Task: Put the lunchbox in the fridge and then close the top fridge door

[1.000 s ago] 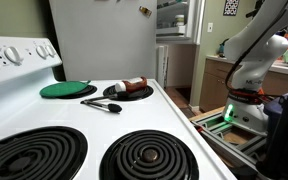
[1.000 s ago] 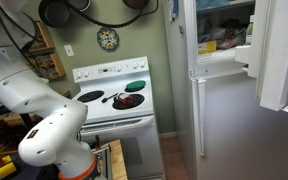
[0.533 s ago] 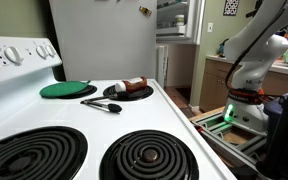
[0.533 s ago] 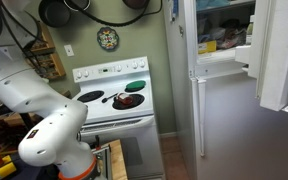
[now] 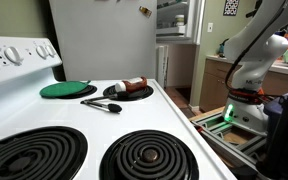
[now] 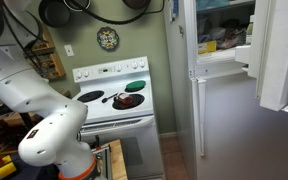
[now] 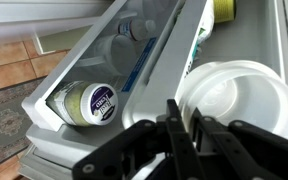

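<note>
Whitish plastic was all that marked the lunchbox (image 7: 234, 100), found in the wrist view only, just beside the door shelf (image 7: 54, 95) w/ its jar (image 7: 92, 102) and bottle (image 7: 134, 30). The gripper (image 7: 184, 108) was drawn tight together, apparently nipped on the lunchbox's near rim. The contact itself was hidden behind the fingers, so the hold was judged probable, not certain. Whether the lunchbox was already inside the fridge (image 6: 224, 120) or only next to the shelf couldn't be told. The top fridge door (image 6: 281, 50) was seen standing wide open in an exterior view. The gripper wasn't caught in either exterior view.

Risks, as judged:
- A thin rim pinch gives little hold. The lunchbox could be swung or slipped loose by any jolt, esp. a brush vs. the shelf rail.
- The jar sat close to the gripper's path. It could be knocked over if the approach were skewed toward the door side.
- If the lunchbox were let go before a shelf was under it, it would be dropped to the floor.
- If it were left sticking out past a shelf edge, the door couldn't be shut fully, or the lunchbox would be struck by the door shelf.
</note>
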You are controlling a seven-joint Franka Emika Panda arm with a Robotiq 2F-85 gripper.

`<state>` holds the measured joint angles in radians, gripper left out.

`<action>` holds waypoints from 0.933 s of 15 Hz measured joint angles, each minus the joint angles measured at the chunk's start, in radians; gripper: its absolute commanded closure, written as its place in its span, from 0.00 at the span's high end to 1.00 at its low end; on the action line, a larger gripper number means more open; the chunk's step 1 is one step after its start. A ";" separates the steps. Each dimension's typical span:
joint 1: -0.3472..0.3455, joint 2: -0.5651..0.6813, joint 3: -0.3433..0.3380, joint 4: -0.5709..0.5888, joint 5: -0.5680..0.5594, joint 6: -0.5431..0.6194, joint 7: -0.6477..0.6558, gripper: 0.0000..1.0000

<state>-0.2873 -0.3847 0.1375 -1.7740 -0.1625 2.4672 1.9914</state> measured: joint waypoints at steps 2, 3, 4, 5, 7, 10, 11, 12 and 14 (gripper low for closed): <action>0.000 0.003 0.000 0.002 -0.010 0.000 0.019 0.30; 0.000 0.005 0.000 0.004 -0.015 0.000 0.027 0.28; 0.000 0.008 0.000 0.007 -0.019 0.000 0.034 0.34; 0.000 0.010 -0.001 0.010 -0.022 0.000 0.039 0.37; 0.000 0.015 -0.002 0.015 -0.029 0.000 0.049 0.43; 0.000 0.021 -0.004 0.021 -0.034 0.000 0.058 0.71; 0.000 0.021 -0.005 0.022 -0.036 0.000 0.061 0.77; 0.000 0.022 -0.006 0.022 -0.037 0.000 0.064 0.86; 0.000 0.022 -0.008 0.023 -0.037 0.000 0.067 0.99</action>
<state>-0.2871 -0.3626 0.1298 -1.7510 -0.1995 2.4672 2.0581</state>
